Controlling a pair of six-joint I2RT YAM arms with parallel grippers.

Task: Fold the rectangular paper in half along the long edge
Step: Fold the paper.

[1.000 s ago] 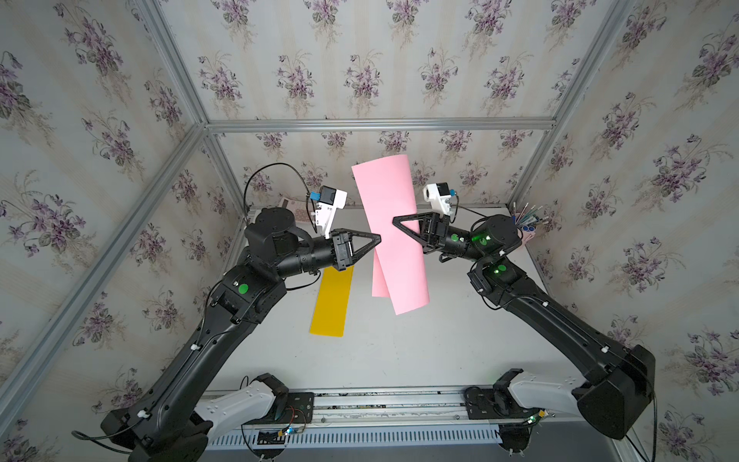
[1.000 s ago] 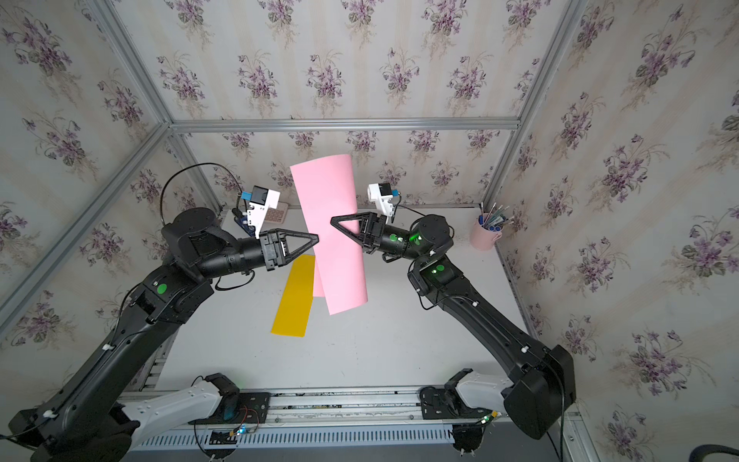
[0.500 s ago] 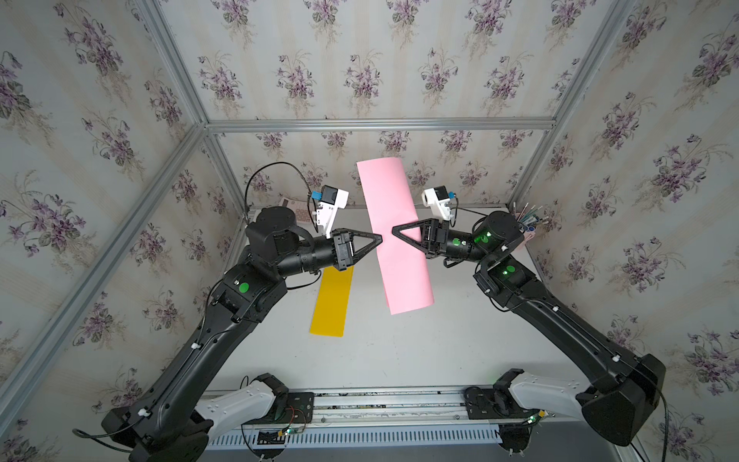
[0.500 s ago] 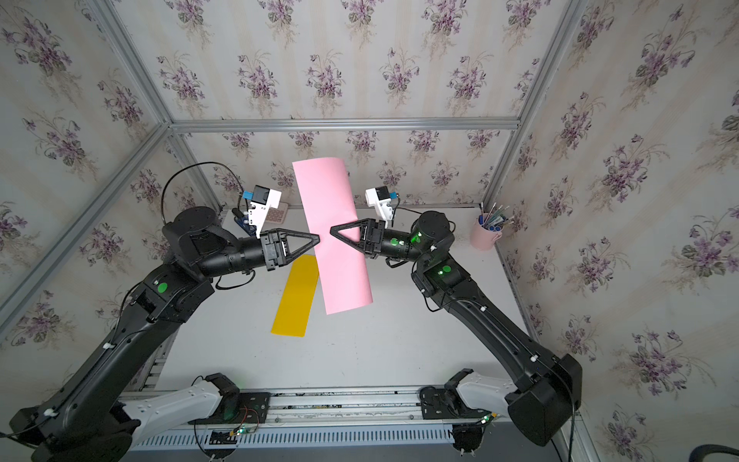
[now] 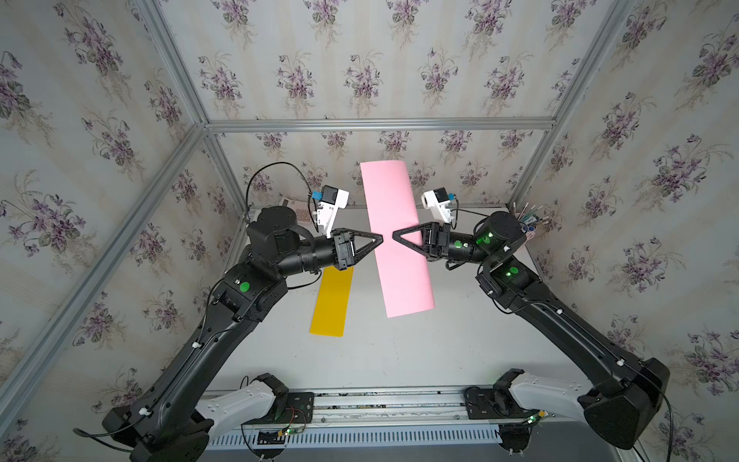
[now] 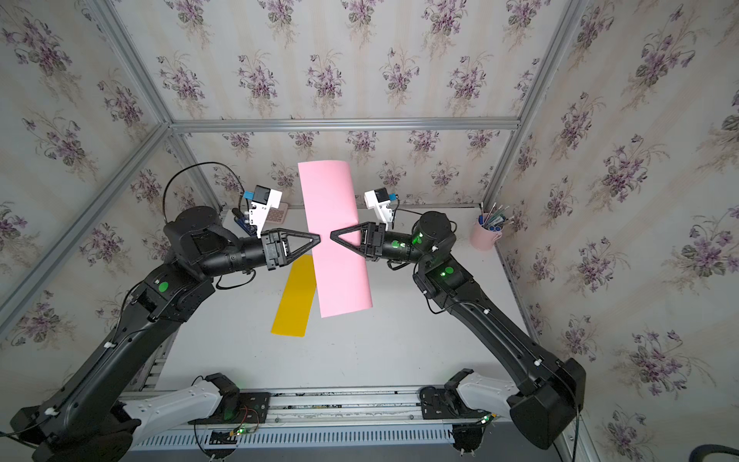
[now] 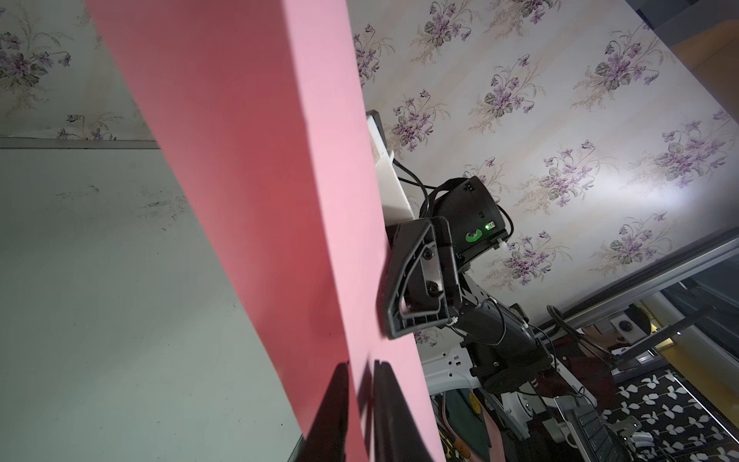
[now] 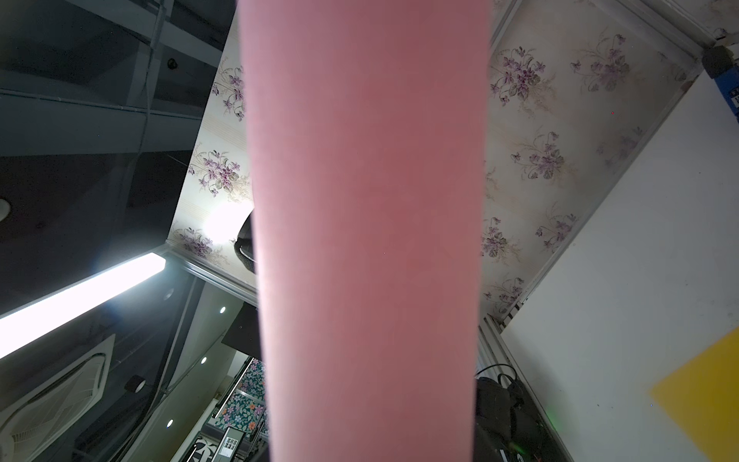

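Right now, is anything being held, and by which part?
The right gripper holds the pink paper by the middle of one long edge. The left gripper straddles the opposite edge, jaws slightly apart.

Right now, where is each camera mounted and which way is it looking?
Top views: high above the front rail, looking down and inward at the table; left arm, right arm, left gripper, right gripper, pink paper, yellow paper.
Left wrist: on the left arm, looking along its own fingers across the pink paper at the right gripper.
Right wrist: on the right arm, facing the pink paper close up; none of its own gripper shows.
Shared: pink paper in all views; yellow paper in top and right wrist views.
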